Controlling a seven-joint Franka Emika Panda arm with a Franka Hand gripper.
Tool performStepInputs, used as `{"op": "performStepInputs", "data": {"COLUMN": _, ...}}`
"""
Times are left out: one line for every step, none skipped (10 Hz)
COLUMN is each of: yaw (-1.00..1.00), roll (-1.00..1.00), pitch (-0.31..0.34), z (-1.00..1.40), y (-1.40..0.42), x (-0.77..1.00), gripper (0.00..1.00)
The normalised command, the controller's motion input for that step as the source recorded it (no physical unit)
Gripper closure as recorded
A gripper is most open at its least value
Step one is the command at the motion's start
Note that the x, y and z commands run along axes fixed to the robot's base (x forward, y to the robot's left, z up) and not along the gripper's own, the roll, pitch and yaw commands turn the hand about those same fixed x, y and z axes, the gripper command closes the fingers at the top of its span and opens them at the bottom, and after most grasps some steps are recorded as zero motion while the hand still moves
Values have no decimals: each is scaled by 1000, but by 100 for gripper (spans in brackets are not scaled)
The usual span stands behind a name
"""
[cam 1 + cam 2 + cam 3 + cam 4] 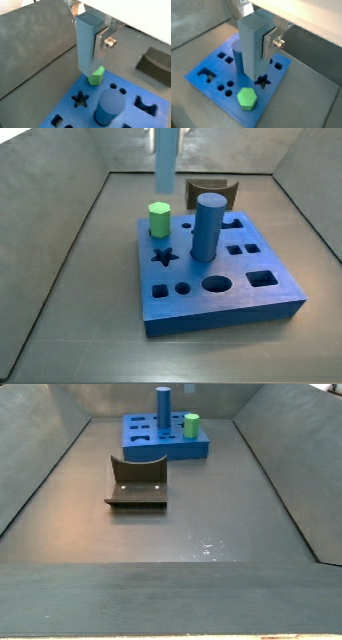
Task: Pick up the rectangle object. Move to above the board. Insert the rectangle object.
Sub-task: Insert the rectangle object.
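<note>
In both wrist views the end effector points straight down, clenched on the upper part of the rectangle object, one silver finger flat against the bar's side. The single light-blue bar hangs upright in the air above the board, its lower end clear of the top face, over the area between the green hexagonal peg and the dark-blue cylinder.

In a side view the bar comes down from above, behind the one green peg, which stands at a corner of the one board. One cylinder stands upright near the board's middle. Star, round and square holes stay open.

Farther back, one dark arch-shaped piece stands by the rear wall. One fixture sits mid-floor.
</note>
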Motion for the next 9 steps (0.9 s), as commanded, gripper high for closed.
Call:
{"op": "performStepInputs", "data": {"yaw": -89, "roll": 166, "pitch": 0, "z": 903, "y": 0, "x": 266, "gripper": 100}}
{"op": "performStepInputs", "data": {"yaw": -251, "roll": 180, "pitch": 0, "z": 689, "y": 0, "x": 220, "gripper": 100}}
{"op": "performStepInputs", "data": {"yaw": -209, "roll": 251, "pitch": 0, "z": 223, "y": -297, "x": 309, "gripper": 100}}
{"op": "performStepInputs", "data": {"yaw": 0, "roll": 0, "pitch": 0, "z": 0, "y": -34, "x": 0, "gripper": 100}}
{"op": "performStepInputs", "data": {"yaw": -220, "roll": 40, "pitch": 240, "z": 209, "y": -60, "x": 666, "gripper": 100}}
{"op": "performStepInputs", "data": {"yaw": -151, "roll": 0, "pitch": 211, "z": 400, "y": 0, "x": 820, "gripper": 100}}
{"op": "performStepInputs", "data": {"yaw": -40, "roll": 0, "pitch": 231, "z": 514, "y": 0, "x": 949, "gripper": 100}}
{"op": "performStepInputs", "data": {"yaw": 0, "roll": -63, "pitch": 283, "z": 529, "y": 0, "x": 1000, "gripper": 100}}
{"op": "performStepInputs", "data": {"yaw": -49, "roll": -86, "pitch": 351, "z": 357, "y": 0, "x": 860, "gripper": 100}}
